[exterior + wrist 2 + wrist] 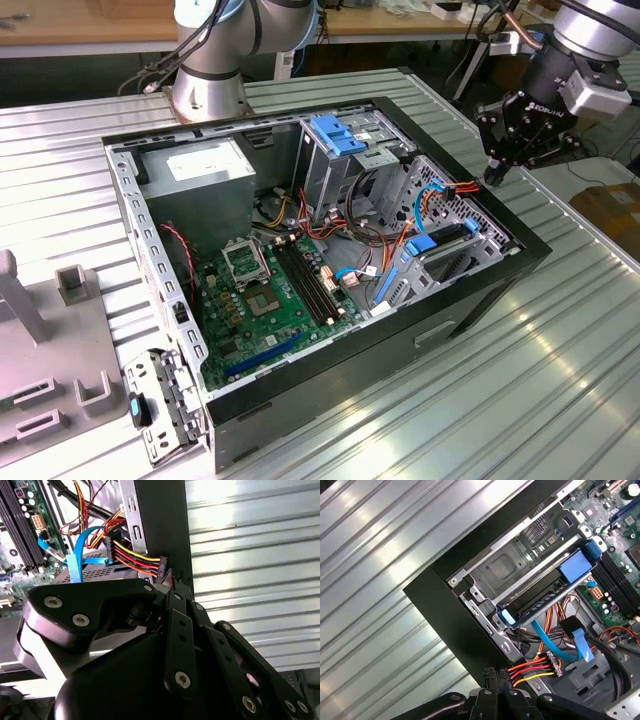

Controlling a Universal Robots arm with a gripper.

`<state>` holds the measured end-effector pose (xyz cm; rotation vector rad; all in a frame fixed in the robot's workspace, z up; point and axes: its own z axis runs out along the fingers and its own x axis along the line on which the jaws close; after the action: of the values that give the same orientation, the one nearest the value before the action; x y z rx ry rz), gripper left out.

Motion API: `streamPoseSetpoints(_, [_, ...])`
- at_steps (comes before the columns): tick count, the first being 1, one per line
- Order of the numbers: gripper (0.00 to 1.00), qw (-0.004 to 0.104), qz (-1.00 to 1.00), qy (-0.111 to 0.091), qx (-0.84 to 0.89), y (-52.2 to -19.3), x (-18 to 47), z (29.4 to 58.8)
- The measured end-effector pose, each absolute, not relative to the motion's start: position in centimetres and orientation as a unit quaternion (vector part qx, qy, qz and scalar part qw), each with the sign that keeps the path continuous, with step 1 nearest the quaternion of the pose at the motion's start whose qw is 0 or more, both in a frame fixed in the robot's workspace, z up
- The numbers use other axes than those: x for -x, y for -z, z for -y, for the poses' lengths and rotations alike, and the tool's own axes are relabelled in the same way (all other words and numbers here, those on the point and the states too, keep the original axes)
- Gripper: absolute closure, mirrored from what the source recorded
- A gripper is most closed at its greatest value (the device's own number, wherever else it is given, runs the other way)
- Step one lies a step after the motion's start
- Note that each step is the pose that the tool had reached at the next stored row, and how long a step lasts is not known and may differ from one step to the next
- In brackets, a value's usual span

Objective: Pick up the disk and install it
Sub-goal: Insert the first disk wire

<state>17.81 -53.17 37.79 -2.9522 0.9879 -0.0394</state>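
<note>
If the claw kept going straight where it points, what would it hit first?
Likely the black plug of the red-yellow wires beside the case wall, just ahead of the gripper; depth is unclear.

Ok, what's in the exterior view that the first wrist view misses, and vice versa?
The exterior view adds the arm's base, the power supply, the tall drive cage with its blue latch, and a grey fixture beside the case. The first wrist view adds red, orange and yellow power wires running up to the gripper's shut fingertips, and the bay's stamped metal top. Both share the disk in its blue carrier sitting in the bay, the motherboard, the case and the ribbed table.
</note>
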Motion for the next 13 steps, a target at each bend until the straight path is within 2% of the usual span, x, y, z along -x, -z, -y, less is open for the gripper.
streamPoseSetpoints(1, [0.83,0.014,-0.304,0.012,0.953,-37.76,-17.80,53.17])
streamPoseSetpoints(3, [0.83,0.015,-0.287,0.012,0.958,-37.70,-17.80,53.17])
streamPoseSetpoints(4, [0.76,0.015,-0.265,0.012,0.964,-37.65,-17.80,53.17])
streamPoseSetpoints(7, [0.75,0.015,-0.239,0.012,0.971,-37.62,-17.74,53.17])
streamPoseSetpoints(8, [0.69,0.016,-0.238,0.012,0.971,-37.63,-17.57,53.17])
streamPoseSetpoints(13, [0.69,0.017,-0.214,0.014,0.977,-37.44,-17.28,53.13])
